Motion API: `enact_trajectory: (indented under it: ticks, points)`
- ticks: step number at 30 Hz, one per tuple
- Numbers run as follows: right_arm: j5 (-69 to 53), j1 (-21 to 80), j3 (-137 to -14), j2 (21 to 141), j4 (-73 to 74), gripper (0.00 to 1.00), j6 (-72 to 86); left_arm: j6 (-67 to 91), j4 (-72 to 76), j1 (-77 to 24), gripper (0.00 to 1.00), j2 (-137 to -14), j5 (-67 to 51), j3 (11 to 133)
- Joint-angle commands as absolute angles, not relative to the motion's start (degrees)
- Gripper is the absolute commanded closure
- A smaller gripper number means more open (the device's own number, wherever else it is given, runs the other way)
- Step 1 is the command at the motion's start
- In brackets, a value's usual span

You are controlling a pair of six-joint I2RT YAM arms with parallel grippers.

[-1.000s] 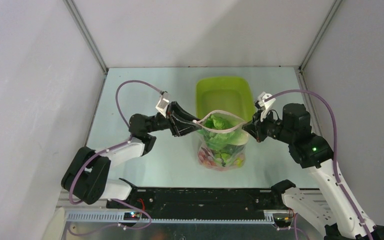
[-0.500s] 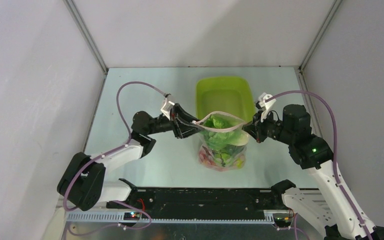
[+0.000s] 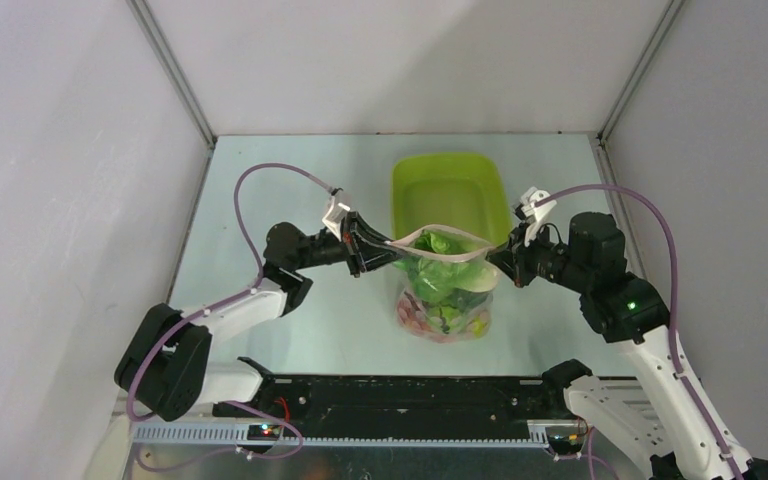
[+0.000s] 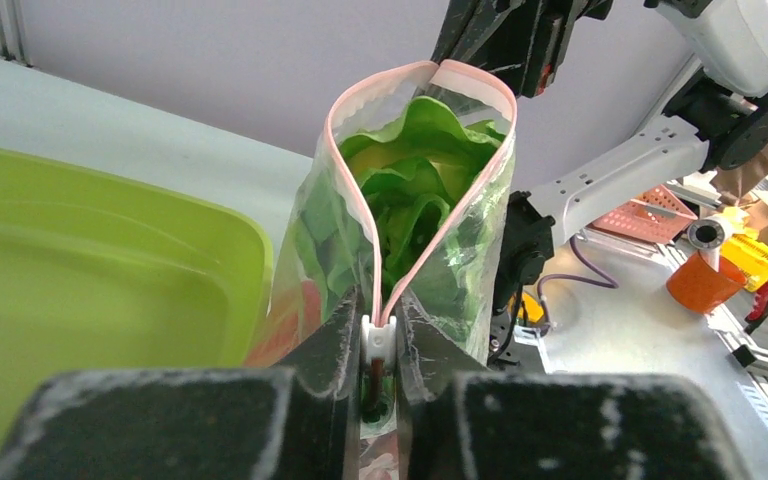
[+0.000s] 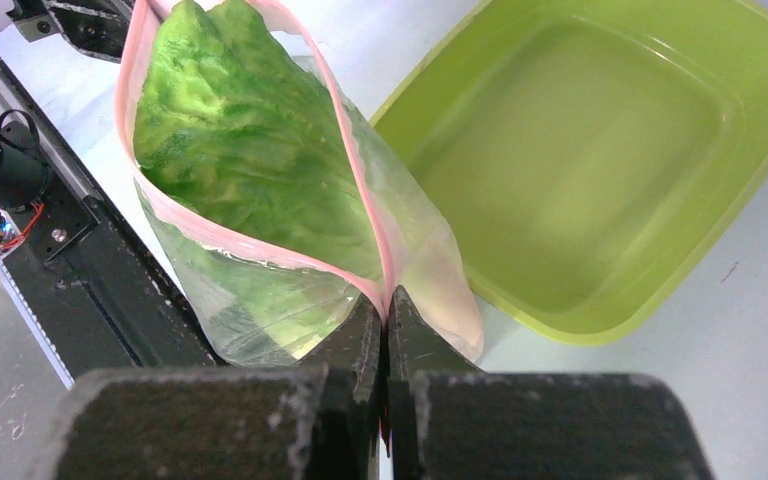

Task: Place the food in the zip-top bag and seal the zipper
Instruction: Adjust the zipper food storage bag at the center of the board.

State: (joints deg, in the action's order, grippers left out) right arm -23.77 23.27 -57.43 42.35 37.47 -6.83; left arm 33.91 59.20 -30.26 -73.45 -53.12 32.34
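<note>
**Bag held upright between both arms, mouth open, food inside.**

The clear bag [image 3: 460, 300] stands on the worktop [image 3: 290, 180] just in front of the green tray [image 3: 450, 195], with its top edge lifted off the surface. The left jaws are drawn in almost fully and pinch the white slider [image 4: 377, 340] at the left end of the pink zipper [image 3: 450, 257]. The right jaws are fully closed and clamp the zipper strip at the bag's right end. Between the two grips the zipper gapes in a wide loop. A leaf of lettuce [image 3: 438, 250] fills the mouth and reaches the rim. Red and pink pieces [image 3: 415, 315] lie at the bottom of the bag. I cannot tell the other items inside apart.
</note>
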Motion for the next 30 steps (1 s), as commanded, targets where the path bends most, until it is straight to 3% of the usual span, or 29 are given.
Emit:
enact_trajectory:
  ticks: [1, 7, 11, 17, 19, 22, 24, 30]
  points:
    - [-22.5, 22.7, -57.9, 41.1, 33.7, 1.0, -5.4, 32.4, 59.8, -30.6, 0.94, -70.9, -53.8, 32.1]
    - [-19.2, 22.0, -57.9, 39.9, 33.7, 1.0, -4.1, 28.5, 52.9, -30.6, 0.99, -65.5, -53.1, 32.7]
    - [-16.9, 21.6, -56.4, 38.7, 34.3, 1.0, -3.2, 23.0, 40.8, -30.7, 1.0, -60.5, -51.7, 35.9]
    - [-26.7, 21.5, -53.8, 37.2, 35.0, 0.9, -8.4, 14.5, 26.7, -31.7, 1.0, -57.0, -50.5, 42.9]
    - [-28.6, 21.5, -54.1, 36.8, 34.4, 0.79, -9.7, 12.3, 23.4, -32.5, 1.0, -56.7, -50.1, 44.8]
    - [-29.5, 21.5, -55.4, 36.5, 34.0, 0.41, -11.3, 8.6, 18.7, -34.3, 1.0, -56.5, -48.6, 47.0]
    - [-29.6, 21.5, -56.7, 36.2, 33.0, 0.27, -13.1, 5.1, 13.9, -36.1, 1.0, -56.4, -46.4, 48.7]
    - [-37.2, 21.6, -59.4, 36.0, 25.0, 0.11, -17.6, 1.1, 6.0, -39.7, 1.0, -56.4, -43.0, 51.2]
